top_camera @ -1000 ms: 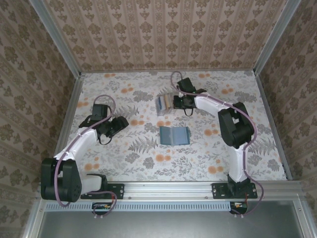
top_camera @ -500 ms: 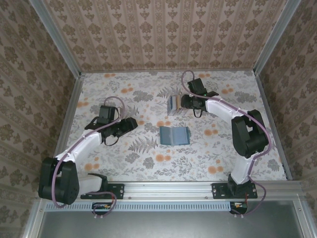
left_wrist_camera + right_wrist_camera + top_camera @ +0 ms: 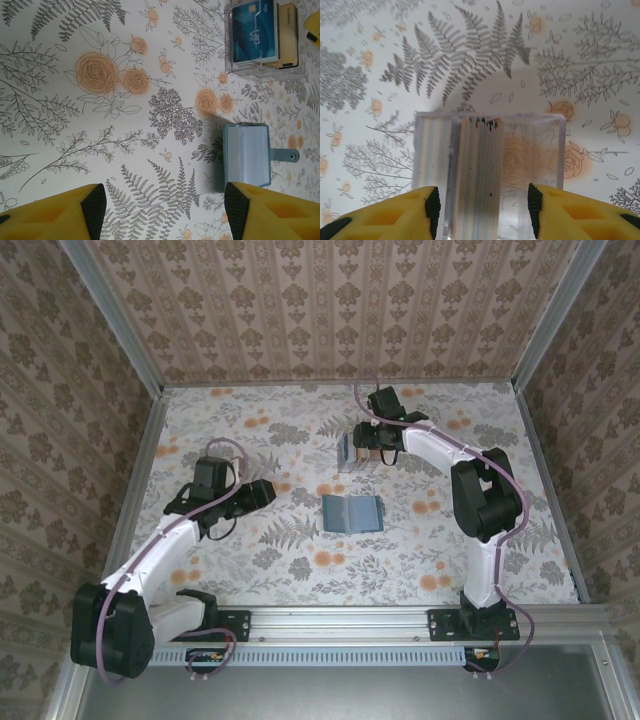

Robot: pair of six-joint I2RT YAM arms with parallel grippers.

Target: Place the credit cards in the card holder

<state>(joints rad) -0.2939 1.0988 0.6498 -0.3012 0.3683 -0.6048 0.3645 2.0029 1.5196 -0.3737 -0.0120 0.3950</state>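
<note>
Small thin rectangular plastic credit cards (image 3: 252, 32), blue foremost and yellow-tan behind, all stacked inside a small clear plastic box (image 3: 540, 150) at upper centre of the top view, upper right of the left wrist view, and edge-on at lower centre of the right wrist view. Small blue-teal flat card holder (image 3: 352, 512) lying on the floral-patterned table (image 3: 300, 580) at centre of the top view, well apart from the box, nothing visibly inserted in it. Right gripper (image 3: 484, 207) positioned over the box, yellow jaws apart and straddling the card stack, no card clamped; contact with the box walls not determinable. Left gripper (image 3: 165, 212) at left centre of the top view, jaws wide apart, empty, above bare table and facing the card holder. Progress, by judgement: at the outset, no card transferred. Outstanding: extraction of each card from the box, carriage to the card holder, insertion.
</note>
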